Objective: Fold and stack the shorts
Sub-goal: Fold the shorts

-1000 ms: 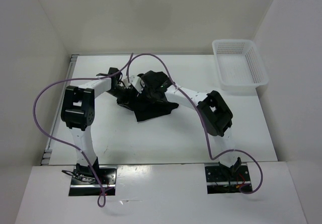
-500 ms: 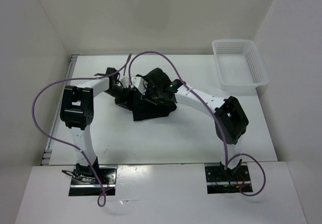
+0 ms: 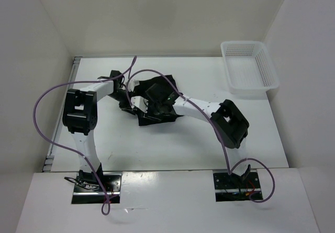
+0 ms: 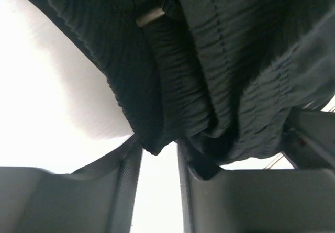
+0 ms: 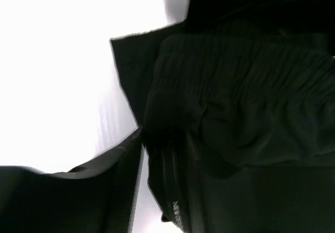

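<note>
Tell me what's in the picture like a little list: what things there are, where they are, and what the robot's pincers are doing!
shorts: black, bunched up near the middle of the table, not folded flat
left pincer: opening at an edge of the shorts
right pincer: opening at a fold of the shorts
basket: white mesh, far right corner of the table, apart from the shorts
arms: both reach in over the shorts

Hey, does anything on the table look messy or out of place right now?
Yes. The shorts are a crumpled, bunched heap near the middle of the table, neither flat nor folded. The basket at the far right corner sits straight.
</note>
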Available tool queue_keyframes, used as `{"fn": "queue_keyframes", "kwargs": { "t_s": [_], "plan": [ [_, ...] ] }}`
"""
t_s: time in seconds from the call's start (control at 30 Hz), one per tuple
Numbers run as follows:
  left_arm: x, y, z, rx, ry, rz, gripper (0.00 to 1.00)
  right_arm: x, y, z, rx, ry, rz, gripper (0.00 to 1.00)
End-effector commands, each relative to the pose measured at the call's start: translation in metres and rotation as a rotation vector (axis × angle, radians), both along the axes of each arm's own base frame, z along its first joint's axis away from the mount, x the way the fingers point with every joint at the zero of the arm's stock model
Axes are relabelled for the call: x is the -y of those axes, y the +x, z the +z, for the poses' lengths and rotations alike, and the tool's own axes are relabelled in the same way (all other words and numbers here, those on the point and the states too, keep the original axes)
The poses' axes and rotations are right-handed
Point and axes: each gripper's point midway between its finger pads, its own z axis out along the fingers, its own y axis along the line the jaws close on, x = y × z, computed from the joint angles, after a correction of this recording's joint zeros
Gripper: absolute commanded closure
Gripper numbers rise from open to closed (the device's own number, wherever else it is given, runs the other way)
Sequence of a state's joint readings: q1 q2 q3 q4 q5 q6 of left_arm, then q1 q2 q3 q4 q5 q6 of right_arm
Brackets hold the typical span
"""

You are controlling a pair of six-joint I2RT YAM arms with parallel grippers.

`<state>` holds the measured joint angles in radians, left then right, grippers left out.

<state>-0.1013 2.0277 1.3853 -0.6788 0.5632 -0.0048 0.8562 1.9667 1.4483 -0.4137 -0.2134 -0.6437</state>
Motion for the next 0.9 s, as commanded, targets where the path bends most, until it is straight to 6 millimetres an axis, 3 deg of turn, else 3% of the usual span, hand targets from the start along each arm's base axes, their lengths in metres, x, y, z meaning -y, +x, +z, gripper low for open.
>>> {"fn": "queue_keyframes", "kwargs": {
  "t_s": [0.0, 0.07, 0.13, 0.2, 0.33, 0.4, 0.43, 0.5, 0.53, 0.67, 0.7, 0.73, 0.87],
  "plan": [
    [-0.005, 0.004, 0.011, 0.01, -0.006, 0.01, 0.56, -0.028, 0.018, 0.05, 0.088, 0.112, 0.004, 0.51],
    [-0.008, 0.003, 0.017, 0.006, -0.006, 0.02, 0.5, -0.032, 0.016, 0.066, 0.083, 0.147, 0.006, 0.43],
    [-0.013, 0.012, 0.038, 0.052, 0.003, 0.033, 0.36, -0.035, 0.007, 0.092, 0.056, 0.204, 0.01, 0.33],
    [-0.026, 0.023, 0.053, 0.102, 0.025, 0.065, 0.3, -0.036, -0.001, 0.12, 0.048, 0.264, 0.012, 0.31],
    [-0.039, 0.043, 0.089, 0.226, 0.102, 0.092, 0.23, -0.025, -0.003, 0.145, 0.008, 0.342, -0.051, 0.31],
    [-0.041, 0.059, 0.109, 0.315, 0.105, 0.101, 0.19, -0.012, 0.005, 0.139, -0.04, 0.357, -0.121, 0.31],
    [-0.04, 0.063, 0.11, 0.333, 0.103, 0.102, 0.18, 0.003, 0.021, 0.139, -0.086, 0.38, -0.214, 0.31],
    [-0.019, 0.069, 0.125, 0.402, 0.059, 0.057, 0.16, 0.021, 0.045, 0.13, -0.129, 0.407, -0.334, 0.31],
    [-0.009, 0.071, 0.124, 0.402, 0.046, 0.036, 0.14, 0.042, 0.068, 0.123, -0.181, 0.432, -0.447, 0.32],
    [0.023, 0.082, 0.098, 0.372, 0.062, -0.032, 0.14, 0.098, 0.111, 0.087, -0.205, 0.408, -0.663, 0.35],
    [0.026, 0.087, 0.092, 0.374, 0.073, -0.037, 0.14, 0.108, 0.115, 0.083, -0.208, 0.404, -0.685, 0.35],
    [0.031, 0.087, 0.077, 0.344, 0.076, -0.049, 0.14, 0.124, 0.119, 0.067, -0.228, 0.381, -0.726, 0.35],
    [0.038, 0.105, 0.063, 0.356, 0.082, -0.055, 0.14, 0.154, 0.11, 0.03, -0.294, 0.322, -0.785, 0.35]
  ]
}}
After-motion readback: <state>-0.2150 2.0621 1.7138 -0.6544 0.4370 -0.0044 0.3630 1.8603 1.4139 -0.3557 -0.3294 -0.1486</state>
